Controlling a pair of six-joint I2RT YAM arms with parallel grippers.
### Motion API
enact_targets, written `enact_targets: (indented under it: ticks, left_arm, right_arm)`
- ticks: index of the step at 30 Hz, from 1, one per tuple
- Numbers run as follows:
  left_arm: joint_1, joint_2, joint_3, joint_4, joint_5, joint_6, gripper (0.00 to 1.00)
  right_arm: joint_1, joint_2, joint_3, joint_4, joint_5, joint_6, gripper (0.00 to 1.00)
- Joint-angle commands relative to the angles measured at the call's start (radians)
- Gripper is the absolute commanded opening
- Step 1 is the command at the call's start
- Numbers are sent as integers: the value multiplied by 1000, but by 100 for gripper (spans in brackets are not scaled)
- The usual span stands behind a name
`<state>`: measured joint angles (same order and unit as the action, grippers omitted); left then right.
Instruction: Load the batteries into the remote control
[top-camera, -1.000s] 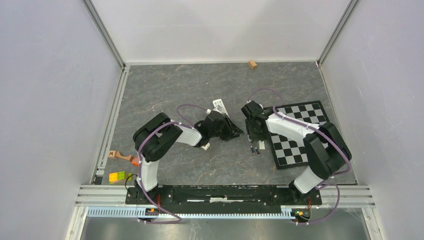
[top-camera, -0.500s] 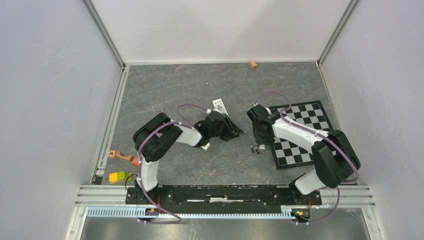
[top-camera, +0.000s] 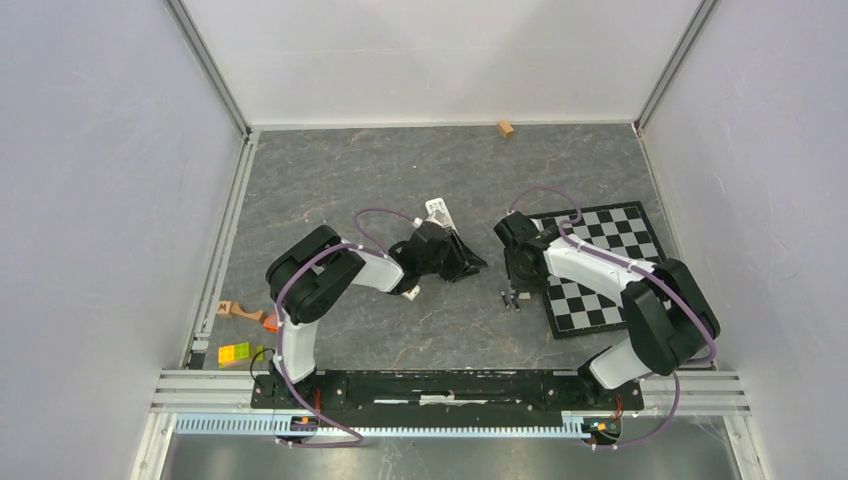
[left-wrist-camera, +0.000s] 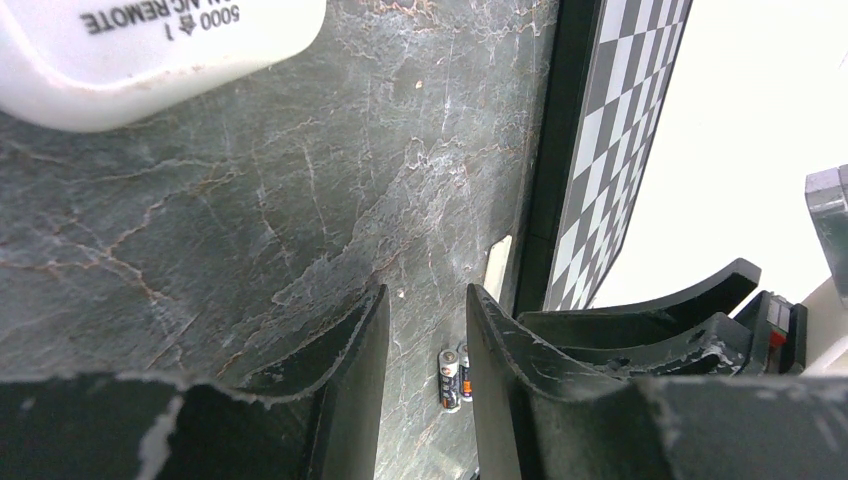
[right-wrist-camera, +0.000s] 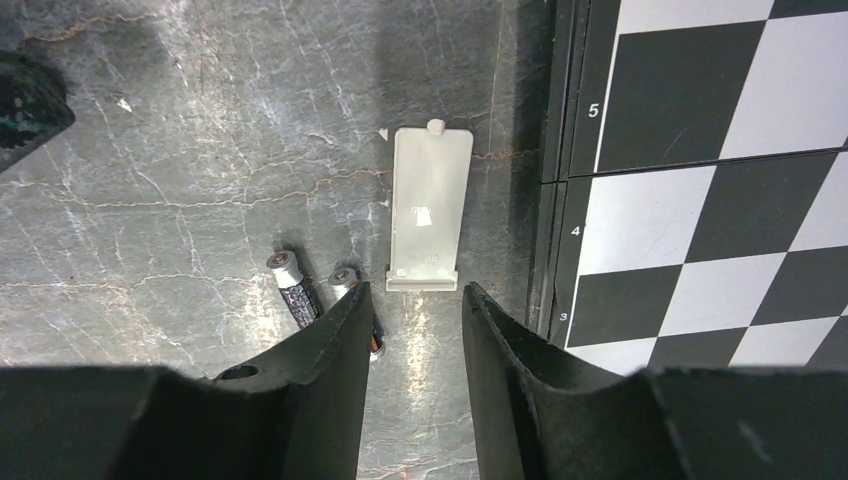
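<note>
The batteries (right-wrist-camera: 296, 289) are two tiny dark cylinders with silver caps, side by side on the grey table (right-wrist-camera: 150, 180), just left of a white battery cover (right-wrist-camera: 430, 205). My right gripper (right-wrist-camera: 414, 292) hovers over them, half open and empty. The left wrist view alone shows black print on the white remote control (left-wrist-camera: 150, 40), lying ahead of my left gripper (left-wrist-camera: 425, 295), which is half open too, holding nothing

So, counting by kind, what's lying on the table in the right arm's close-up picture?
batteries: 2
battery cover: 1
chessboard: 1
Total: 4
</note>
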<state>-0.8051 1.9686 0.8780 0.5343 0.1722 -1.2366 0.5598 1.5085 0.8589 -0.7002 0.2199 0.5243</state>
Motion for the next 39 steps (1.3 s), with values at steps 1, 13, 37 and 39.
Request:
enact_targets:
  ticks: [1, 13, 37, 39]
  left_arm:
    - [-9, 30, 12, -33, 5, 46, 42]
    - [-9, 30, 7, -34, 3, 45, 42]
    - [-9, 36, 7, -33, 4, 40, 42]
    - [-9, 37, 9, -34, 5, 41, 42]
  right_arm:
    - [-10, 14, -17, 25, -8, -4, 43]
    - [-23, 19, -41, 62, -19, -22, 43]
    - [-48, 70, -76, 126, -47, -105, 31]
    - [-47, 59, -71, 129, -43, -105, 30]
